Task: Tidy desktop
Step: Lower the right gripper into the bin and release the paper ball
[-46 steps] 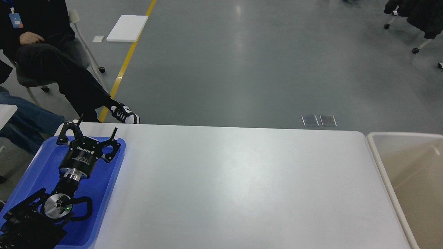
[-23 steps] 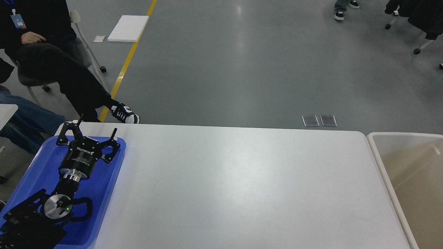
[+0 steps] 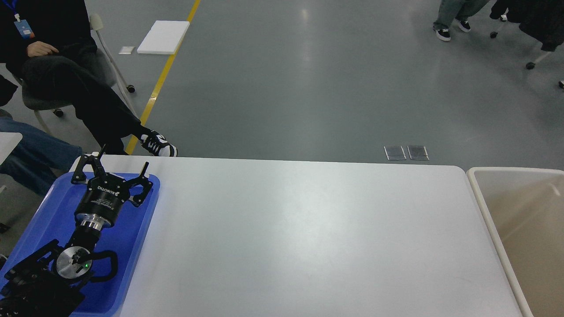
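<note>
From my head camera I see the white bench (image 3: 308, 237) filling the lower middle of the view, its top bare and smooth. My left end effector (image 3: 123, 159) hangs over the blue tray (image 3: 132, 246) at the bench's left edge, its two fingers spread wide with nothing between them. A beige bin (image 3: 489, 220) sits just beside the bench's right edge, and seated people are beyond the far left corner.

The white brand word "ROBOTIQ" stands on the black body of my left gripper (image 3: 123, 159). Smaller print on its label below is too tiny to read.
</note>
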You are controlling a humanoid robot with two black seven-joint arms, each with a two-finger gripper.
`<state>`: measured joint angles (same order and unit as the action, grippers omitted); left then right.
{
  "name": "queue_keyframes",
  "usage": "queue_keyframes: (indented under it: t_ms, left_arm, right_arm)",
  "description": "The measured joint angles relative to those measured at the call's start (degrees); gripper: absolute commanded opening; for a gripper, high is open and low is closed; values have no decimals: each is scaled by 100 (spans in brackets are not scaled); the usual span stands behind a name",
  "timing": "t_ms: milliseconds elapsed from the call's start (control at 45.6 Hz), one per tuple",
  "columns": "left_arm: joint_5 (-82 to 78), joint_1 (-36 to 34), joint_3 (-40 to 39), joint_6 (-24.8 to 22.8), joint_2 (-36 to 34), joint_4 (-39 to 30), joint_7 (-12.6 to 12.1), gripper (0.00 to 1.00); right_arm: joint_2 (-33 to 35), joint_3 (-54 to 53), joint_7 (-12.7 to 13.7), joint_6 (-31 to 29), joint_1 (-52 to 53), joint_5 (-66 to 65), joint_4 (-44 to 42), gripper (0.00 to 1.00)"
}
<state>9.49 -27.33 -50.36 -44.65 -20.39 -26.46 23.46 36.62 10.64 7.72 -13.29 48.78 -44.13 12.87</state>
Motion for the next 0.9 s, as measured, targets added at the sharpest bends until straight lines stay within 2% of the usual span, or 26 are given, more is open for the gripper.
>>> queue_keyframes:
  t_ms: [241,307,351,416,526,548,570,657,898]
  left_arm:
    - [0,-1,0,0,0,0,0,99]
    - [0,-1,0,0,0,0,0,99]
    - [0,-2,0,0,0,0,0,99]
    - [0,-2,0,0,0,0,0,99]
    - [0,-5,0,0,0,0,0,99]
    - [0,-5,0,0,0,0,0,99]
    - [0,-5,0,0,0,0,0,99]
    - [0,-7,0,0,0,0,0,99]
    - [0,-8,0,0,0,0,0,99]
  right_arm:
    - [-323,14,1,428,-271,123,-333,0]
    - [-369,20,1,504,-309,138,-371,18]
    - [-400,24,1,567,-329,147,-394,23]
    - [-431,28,0,657,-350,156,-415,46]
    - [-471,42,0,791,-384,168,-440,50]
    - [-475,45,1,808,-387,168,-445,54]
    - [-481,48,1,837,-392,170,-450,61]
    - [-497,56,1,895,-406,176,-456,100]
    - [-515,-7,1,1136,-409,289,-442,100]
